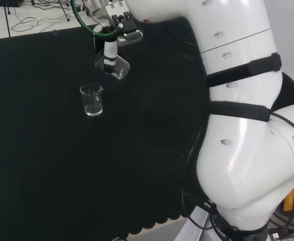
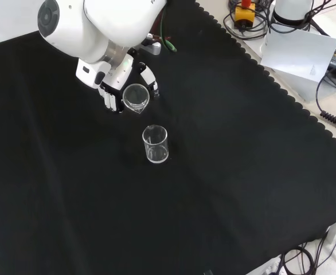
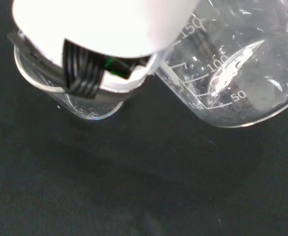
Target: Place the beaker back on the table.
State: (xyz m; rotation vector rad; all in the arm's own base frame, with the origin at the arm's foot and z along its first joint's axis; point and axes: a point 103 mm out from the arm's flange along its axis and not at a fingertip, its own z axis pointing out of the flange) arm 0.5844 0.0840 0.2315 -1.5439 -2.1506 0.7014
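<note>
Above the black cloth [image 2: 225,172], the robot hand [image 2: 115,86] clasps a tilted beaker [image 2: 136,97] in its fingers.

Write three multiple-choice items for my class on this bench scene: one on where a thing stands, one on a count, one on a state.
1. In the front view, where does the standing beaker sit relative to the hand?
A. below and to its right
B. above and to its left
C. inside its fingers

2. How many clear beakers show in the head view?
A. one
B. two
C. four

3. How is the held beaker carried?
A. lying flat on the black cloth
B. upside down on the standing beaker
C. tilted, in the hand's curled fingers

Key: 1 A, the standing one lies lower right of the hand. 2 B, one held, one standing. 3 C, its mouth leans toward the front camera, above the cloth.
</note>
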